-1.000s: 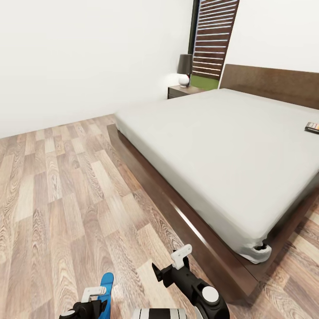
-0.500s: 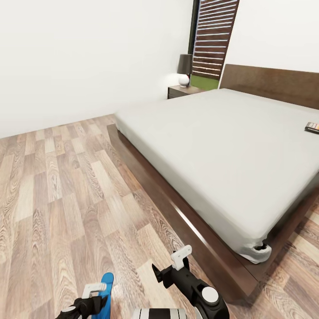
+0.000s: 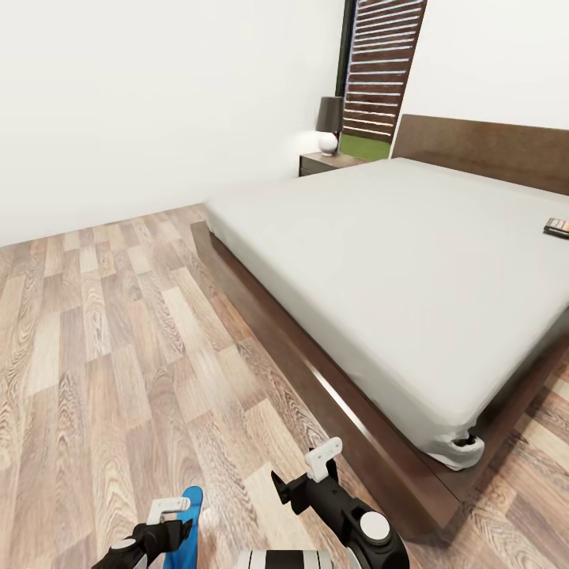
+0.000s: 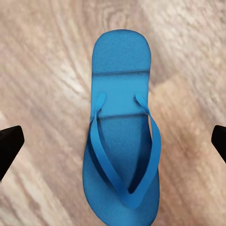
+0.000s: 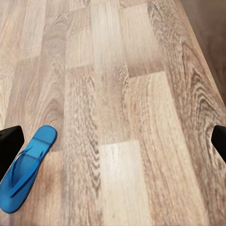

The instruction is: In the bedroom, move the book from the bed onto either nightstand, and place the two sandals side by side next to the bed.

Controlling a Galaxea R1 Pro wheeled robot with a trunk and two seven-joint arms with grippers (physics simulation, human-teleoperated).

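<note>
The bed (image 3: 411, 269) sits as it did a second ago, and so do the floor (image 3: 103, 356) and the far nightstand (image 3: 325, 163) with its lamp (image 3: 329, 123); the camera has not moved. The book (image 3: 558, 227) lies on the mattress near the headboard, at the right edge of the head view, well apart from both arms and not yet handled.

What has changed is small and low in the head view: the left claw (image 3: 167, 514) has slid slightly up along the sandal (image 3: 186, 518), so slightly less of the blue end shows above it than a second ago. The right claw (image 3: 304, 474) holds the same pose, hanging over bare planks beside the bed frame.

I judge that the left arm is settling over the sandal for a pick, so the sandal part of the task is at its start and the book part is untouched.

In the left wrist view the sandal (image 4: 123, 127) lies flat on the floor, strap side up, centred between the two dark fingertips (image 4: 9, 146), which stand wide apart at the view's edges and touch nothing. The left claw is therefore wide and empty, above the sandal.

In the right wrist view the same sandal (image 5: 26, 167) lies off to one side, near one fingertip (image 5: 10, 143); that claw is wide too, holding nothing.
</note>
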